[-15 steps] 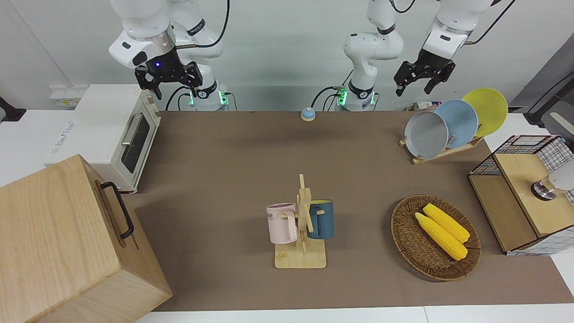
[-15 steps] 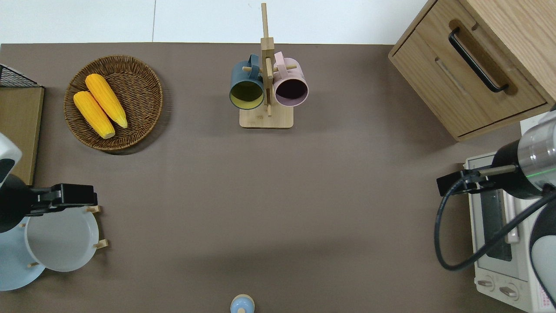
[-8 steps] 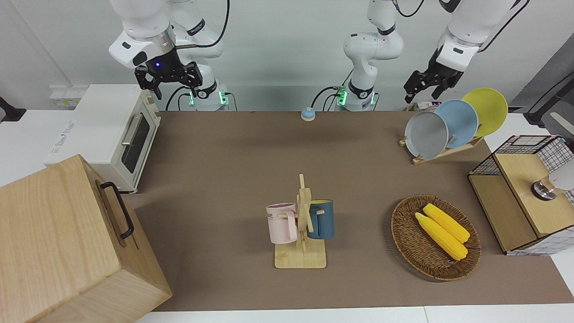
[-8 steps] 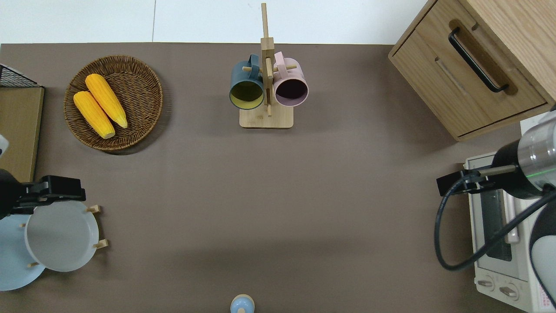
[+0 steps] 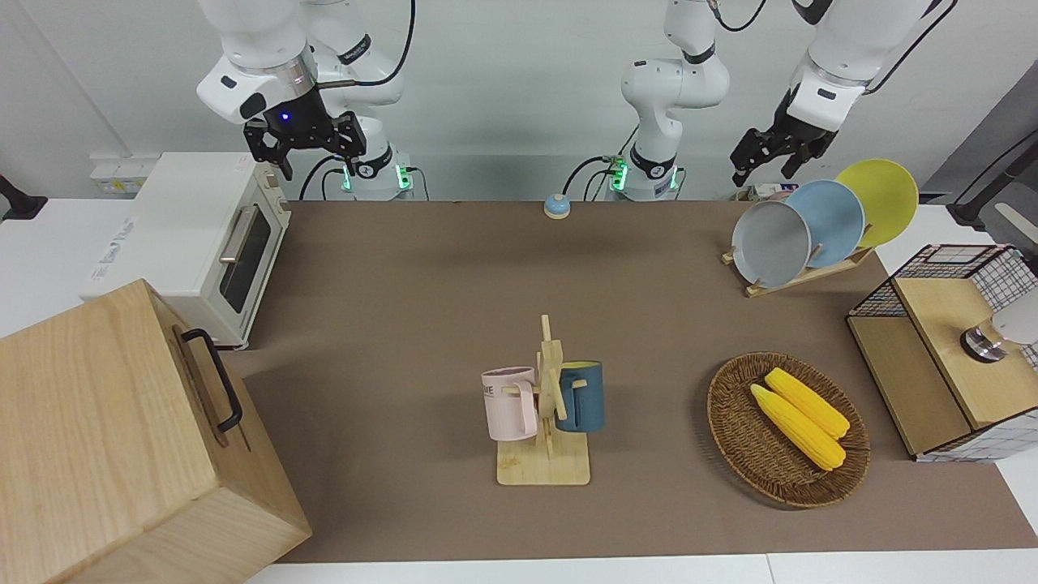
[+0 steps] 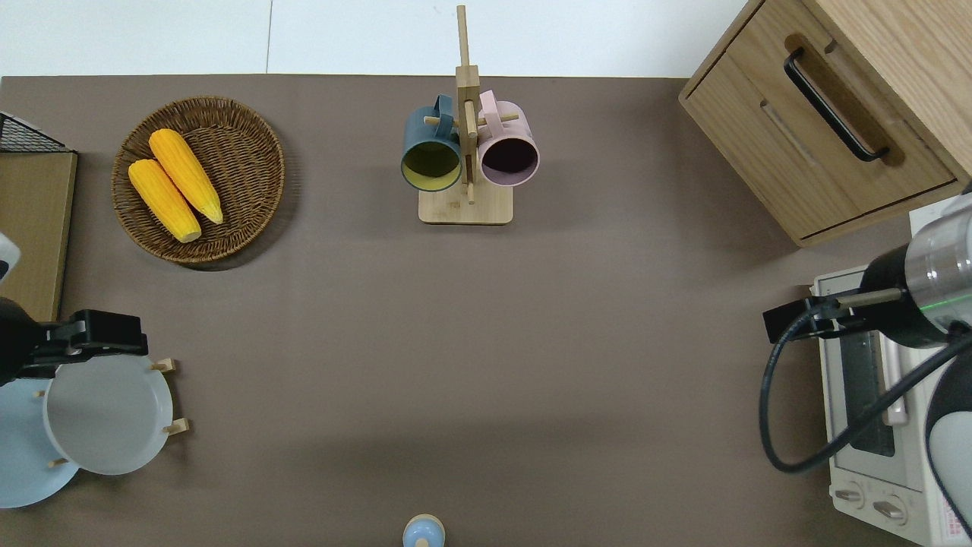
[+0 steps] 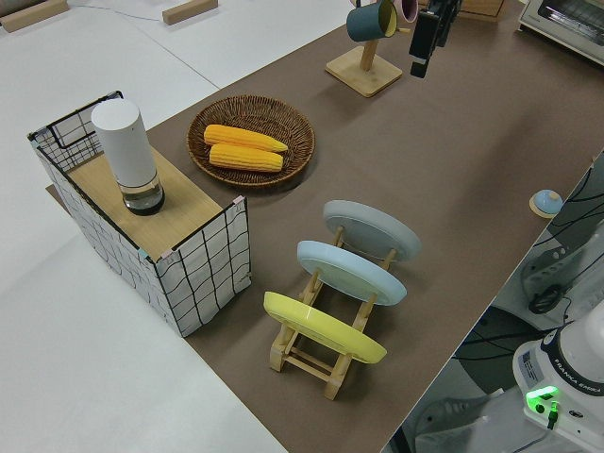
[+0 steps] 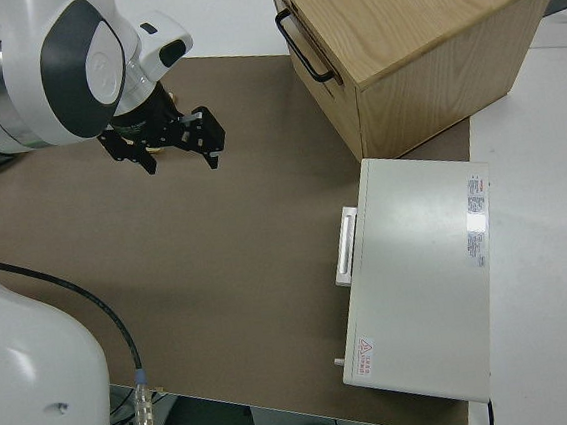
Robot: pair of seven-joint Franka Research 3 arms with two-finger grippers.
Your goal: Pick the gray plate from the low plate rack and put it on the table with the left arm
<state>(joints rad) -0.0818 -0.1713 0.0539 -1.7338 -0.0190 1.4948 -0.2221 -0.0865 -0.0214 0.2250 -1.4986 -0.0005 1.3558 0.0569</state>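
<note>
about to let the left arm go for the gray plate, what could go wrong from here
The gray plate leans in the low plate rack with the light blue plate right beside it, overlapping it in the front view, so a finger of the left gripper could catch or nudge that neighbour. The rack looks light and may lift or slide with the plate. The open fingers grip only a thin rim, so it might slip.

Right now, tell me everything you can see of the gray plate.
The round pale gray plate has a shallow raised rim and a plain matte face. It stands tilted in the low light-wood plate rack, propped on slanted pegs, at the end toward the table's middle, beside the light blue plate. The left tool hovers above, not touching.
</note>
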